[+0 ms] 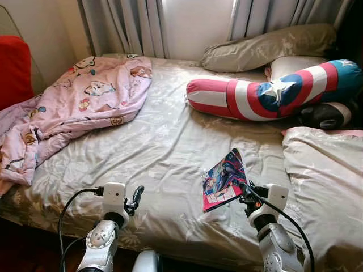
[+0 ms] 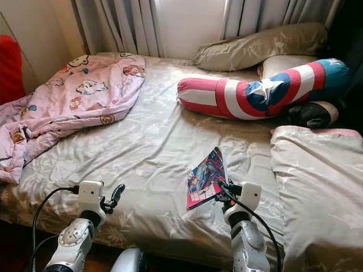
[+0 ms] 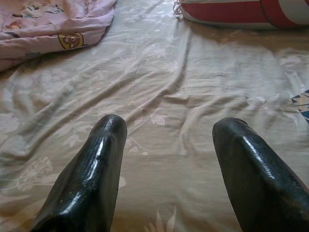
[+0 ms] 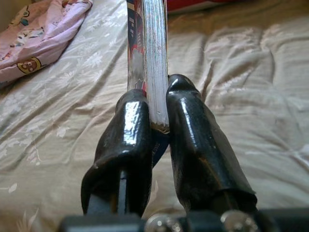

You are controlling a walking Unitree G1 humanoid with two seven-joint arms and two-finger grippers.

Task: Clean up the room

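A colourful comic book (image 1: 223, 179) is lifted on edge above the bed's front right part, clamped at its lower corner by my right gripper (image 1: 245, 191). In the right wrist view both black fingers (image 4: 130, 140) press on the book's two covers (image 4: 153, 58). My left gripper (image 1: 136, 198) hovers open over the bare sheet near the bed's front edge, its two fingertips (image 3: 104, 150) wide apart with nothing between them.
The bed (image 1: 153, 147) has a beige floral sheet. A crumpled pink cartoon blanket (image 1: 74, 107) lies at its left. A red, white and blue star bolster (image 1: 272, 93) and grey pillows (image 1: 266, 48) lie at the back right, a folded beige duvet (image 1: 323, 175) at the right. Curtains hang behind.
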